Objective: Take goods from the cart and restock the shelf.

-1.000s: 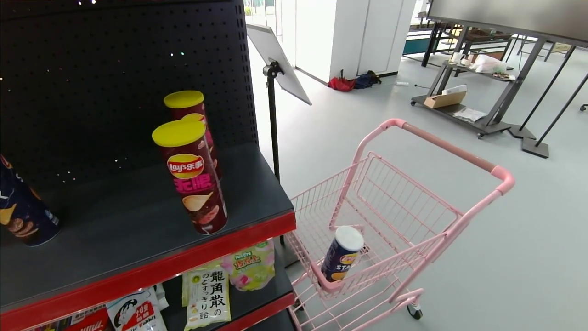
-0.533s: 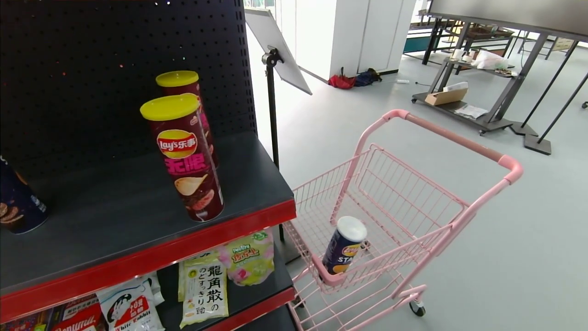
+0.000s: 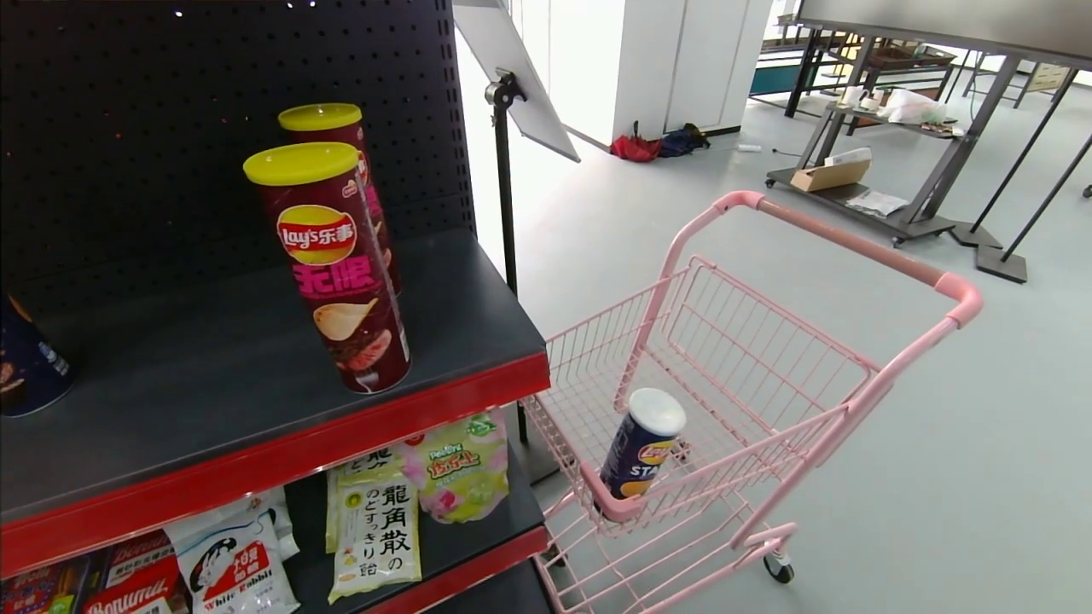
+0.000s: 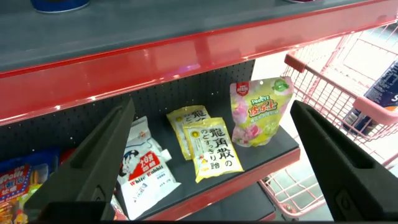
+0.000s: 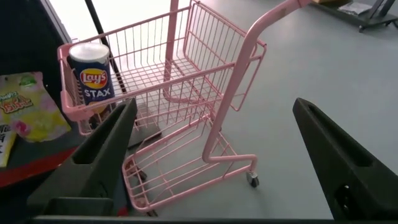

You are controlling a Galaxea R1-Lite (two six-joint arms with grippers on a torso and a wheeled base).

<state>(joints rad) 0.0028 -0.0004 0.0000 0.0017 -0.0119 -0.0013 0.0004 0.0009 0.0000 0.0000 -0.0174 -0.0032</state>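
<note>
A pink wire cart [image 3: 853, 247] stands right of the black shelf [image 3: 213, 384]. In its near corner leans a dark blue chip can [image 3: 644, 448] with a white lid. Two maroon cans with yellow lids, one in front [image 3: 333, 264] and one behind [image 3: 328, 119], stand upright on the upper board, and a dark blue can [image 3: 26, 371] sits at its left end. My left gripper [image 4: 214, 165] is open, facing the snack bags [image 4: 214, 149] on the lower shelf. My right gripper [image 5: 211, 162] is open, some way from the cart [image 5: 249, 56] and its can [image 5: 91, 71].
A black pole [image 3: 509, 213] carrying a tilted white board [image 3: 512, 77] stands between shelf and cart. Snack bags [image 3: 380, 529] lie on the lower shelf. Black metal racks [image 3: 862, 196] are far back right. Bare grey floor [image 3: 981, 469] spreads right of the cart.
The head camera has moved, shifting the shelf cans up and left in the picture and the cart slightly right. The goods themselves have not moved.
</note>
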